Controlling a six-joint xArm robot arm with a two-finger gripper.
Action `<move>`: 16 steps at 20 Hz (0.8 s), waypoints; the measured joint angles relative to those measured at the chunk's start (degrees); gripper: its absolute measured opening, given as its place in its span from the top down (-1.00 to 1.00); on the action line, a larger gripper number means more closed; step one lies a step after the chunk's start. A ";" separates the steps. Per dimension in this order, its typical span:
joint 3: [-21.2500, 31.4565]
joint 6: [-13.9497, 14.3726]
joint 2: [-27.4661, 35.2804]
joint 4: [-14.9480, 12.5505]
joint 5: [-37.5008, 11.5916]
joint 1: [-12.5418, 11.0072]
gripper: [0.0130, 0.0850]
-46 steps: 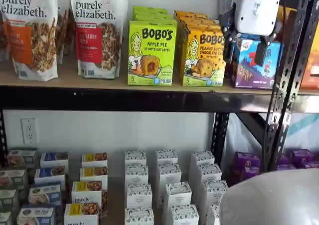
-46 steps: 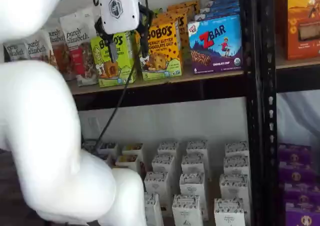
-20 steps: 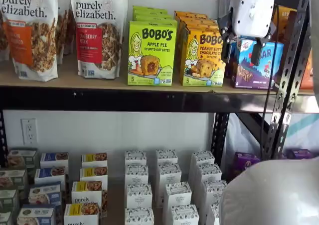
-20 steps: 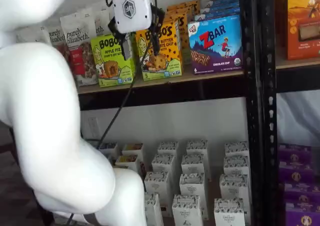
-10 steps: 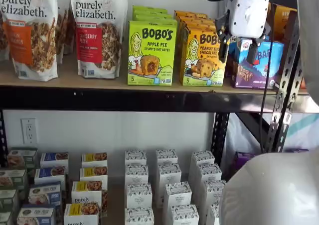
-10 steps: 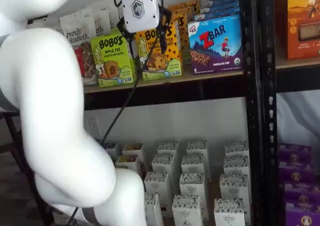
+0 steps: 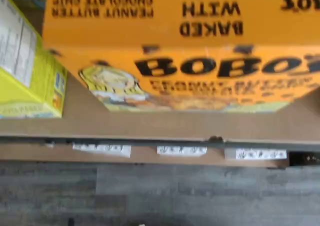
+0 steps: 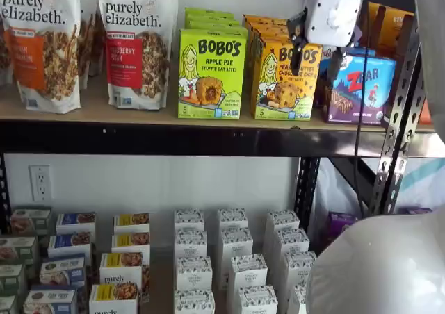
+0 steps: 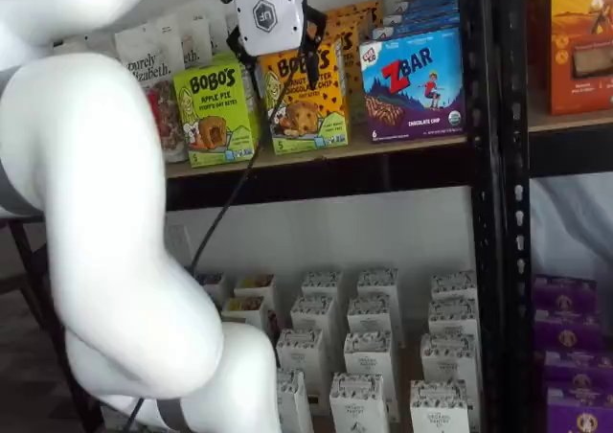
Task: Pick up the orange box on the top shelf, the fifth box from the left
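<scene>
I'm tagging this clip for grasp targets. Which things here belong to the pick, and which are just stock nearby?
Part of the job:
orange box
top shelf
pincer, fingers apart

Just stock:
lime-green Bobo's box
Zbar box
granola bags
white cartons below

Gripper (image 8: 314,54): white body, two black fingers (image 9: 312,57) pointing down toward six o'clock, plainly spread apart with nothing between them. Arm (image 9: 105,222): bulky white links, bent, filling the near foreground.
</scene>
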 joint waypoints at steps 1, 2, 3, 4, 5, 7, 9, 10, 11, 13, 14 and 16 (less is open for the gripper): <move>-0.12 0.56 0.32 -0.36 -0.65 0.58 -1.00; -0.08 0.96 0.47 -0.48 -1.46 0.99 -1.00; 0.01 1.14 0.53 -0.46 -2.08 1.17 -1.00; 0.16 1.14 0.53 -0.18 -2.71 1.18 -1.00; 0.24 1.08 0.53 0.04 -3.18 1.12 -1.00; 0.36 0.51 0.46 0.91 -3.88 0.58 -1.00; 0.72 -1.25 -0.13 3.11 -5.01 -1.07 -1.00; 1.09 -2.19 -0.66 4.08 -6.02 -1.88 -1.00; 1.17 -2.72 -0.88 4.51 -6.44 -2.34 -1.00; 0.05 -3.76 -0.40 5.25 -5.13 -3.48 -1.00; -0.37 -3.81 -0.22 4.77 -4.63 -3.59 -1.00; -0.86 -3.67 -0.02 3.86 -4.08 -3.54 -1.00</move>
